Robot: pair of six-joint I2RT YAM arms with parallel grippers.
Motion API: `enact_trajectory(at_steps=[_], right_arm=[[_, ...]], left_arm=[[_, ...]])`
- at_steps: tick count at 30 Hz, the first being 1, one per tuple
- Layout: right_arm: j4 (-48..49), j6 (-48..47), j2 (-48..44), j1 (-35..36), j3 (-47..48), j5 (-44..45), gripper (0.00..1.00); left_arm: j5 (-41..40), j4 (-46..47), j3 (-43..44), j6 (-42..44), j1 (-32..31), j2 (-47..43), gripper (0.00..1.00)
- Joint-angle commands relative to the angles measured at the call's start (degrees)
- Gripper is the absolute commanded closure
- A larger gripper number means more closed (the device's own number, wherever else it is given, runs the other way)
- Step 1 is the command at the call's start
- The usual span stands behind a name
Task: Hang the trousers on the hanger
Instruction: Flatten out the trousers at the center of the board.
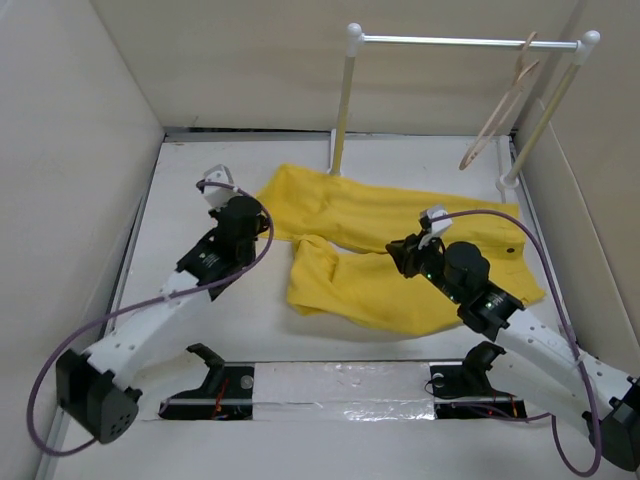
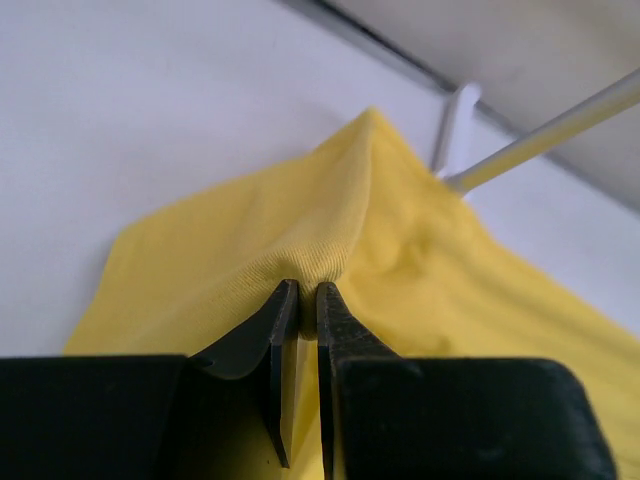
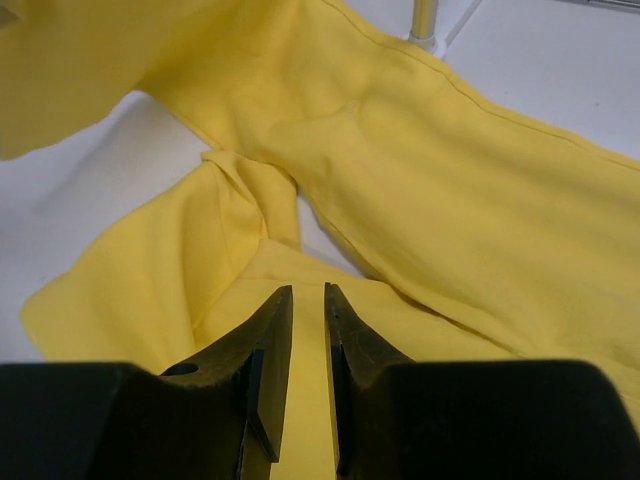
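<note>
The bright yellow soft fabric trousers (image 1: 350,215) lie spread on the white table (image 1: 250,335), in the middle between the two arms and just in front of the rack. One leg reaches to the left, toward the left arm. The other leg lies nearer to the arm bases, and its left end is folded and wrinkled. The slim pale beige clothes hanger (image 1: 503,108) is well apart from the trousers: it hangs tilted by its hook at the right end of the thin metal bar (image 1: 450,41), which rests on two white posts (image 1: 342,110) at the far side of the table. The left tool (image 2: 306,296) is at the left end of the trousers, and its black fingers are pressed together on a fold of the yellow cloth. The cloth rises in a small ridge from the tips, so it is pinched there. The right tool (image 3: 308,292) is well above the nearer leg, more to the right side of the garment. Its two fingers stand close with a thin gap between them, and yellow cloth shows through this gap. They do not pinch the cloth but only stand over it. Beige walls close the table on the left, the right and the far side.
</note>
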Motion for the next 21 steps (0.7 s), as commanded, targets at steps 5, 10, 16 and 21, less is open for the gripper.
enact_trajectory(at_steps=[5, 10, 16, 21], right_arm=[[1.75, -1.92, 0.9, 1.51, 5.76, -2.52, 0.74], [1.4, -3.15, 3.1, 2.13, 7.35, -3.76, 0.73], [1.66, -3.59, 2.92, 2.13, 6.48, -3.59, 0.73], [1.66, -3.76, 3.8, 2.66, 6.56, -4.46, 0.73]], left_arm=[[1.69, -7.12, 12.2, 3.22, 5.22, -7.36, 1.0], [16.62, -4.32, 17.41, 5.42, 19.52, 0.63, 1.0], [21.48, -3.87, 25.05, 6.56, 28.51, 13.72, 1.0], [21.14, -8.17, 39.1, 9.46, 33.7, 28.11, 1.0]])
